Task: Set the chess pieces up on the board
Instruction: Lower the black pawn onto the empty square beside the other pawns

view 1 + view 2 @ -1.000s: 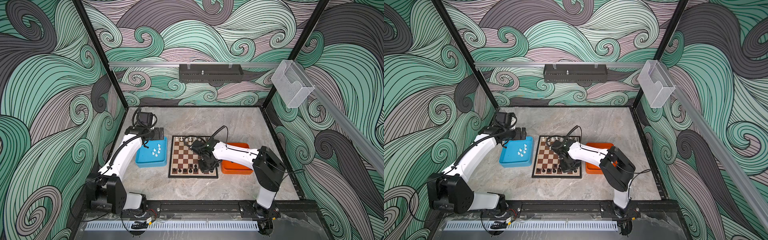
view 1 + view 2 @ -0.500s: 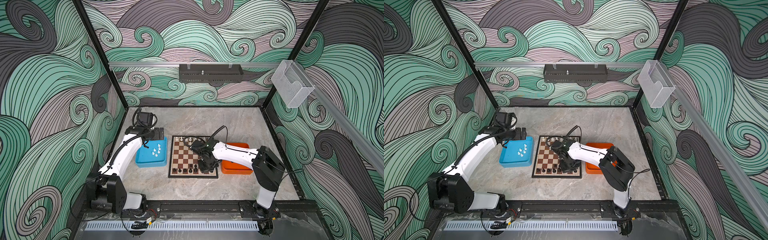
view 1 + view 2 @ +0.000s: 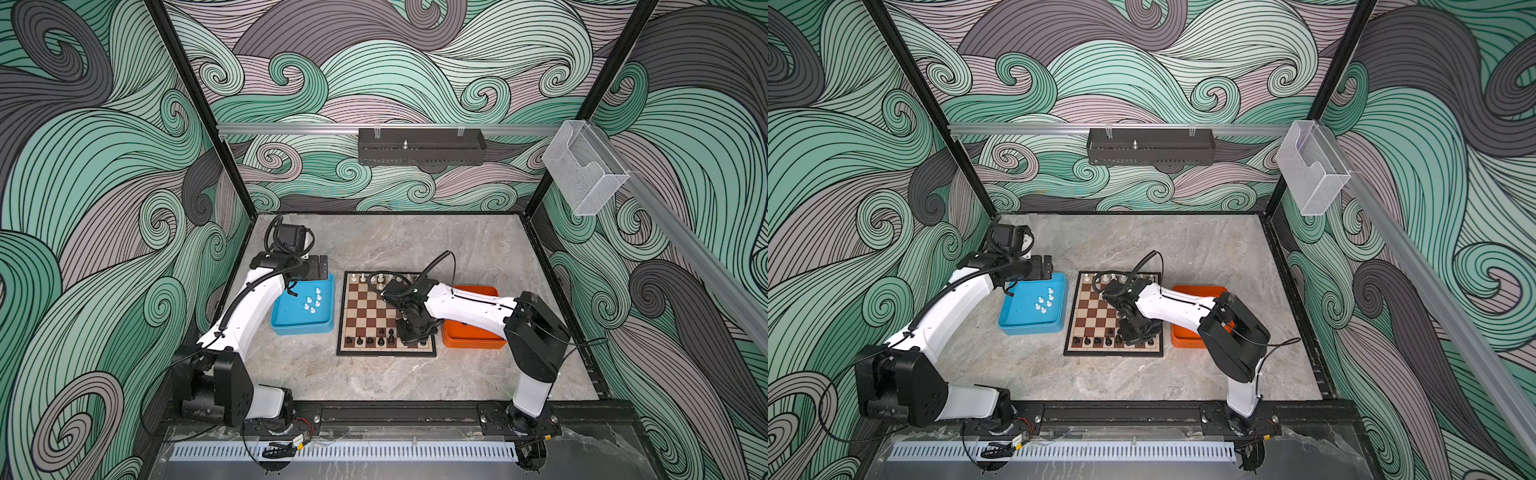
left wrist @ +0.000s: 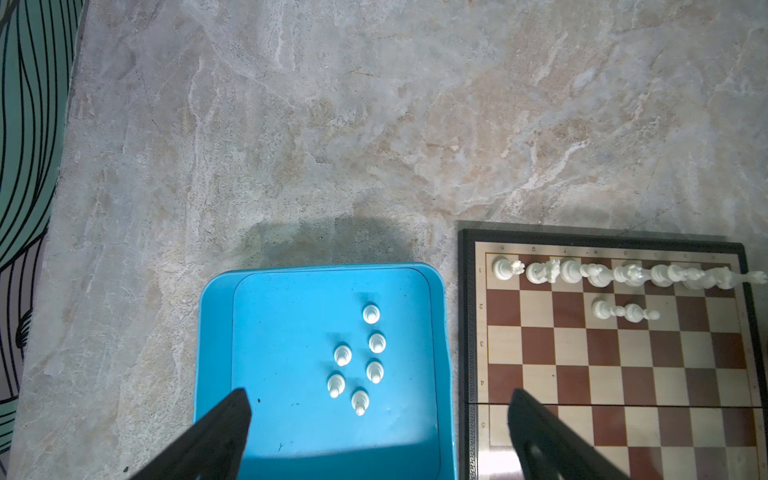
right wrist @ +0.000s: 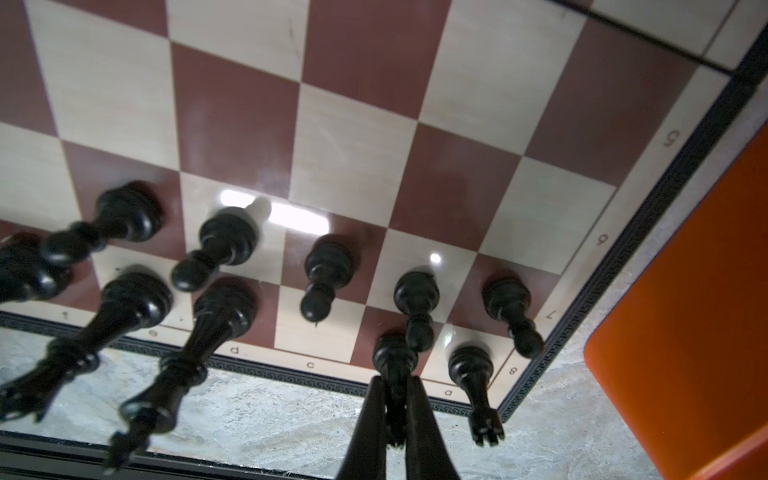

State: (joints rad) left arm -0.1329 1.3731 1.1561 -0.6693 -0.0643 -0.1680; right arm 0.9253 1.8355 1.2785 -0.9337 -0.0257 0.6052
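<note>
Item 1, board (image 3: 365,316): I see it lying flat on the worktop (image 3: 374,386), between the blue tray (image 3: 301,329) and the orange tray (image 3: 473,344), just beside each.

Item 2, white back row (image 4: 598,272): lined along the board's far edge. Two white pawns (image 4: 625,311) stand side by side in the row next to it.

Item 3, loose white pawns (image 4: 376,343): six, upright in the blue tray and clear of one another.

Item 4, black pieces (image 3: 370,341): grouped in the two rows at the board's near edge (the right arm hides part of them from above).

Item 5, left jaws: released and spread wide above the blue tray, grasping nothing.

Item 6, right jaws: clenched on the top of one black man (image 5: 395,353). It is upright over the last-row square next to the corner piece (image 5: 471,365). I cannot tell whether its base touches the board.
</note>
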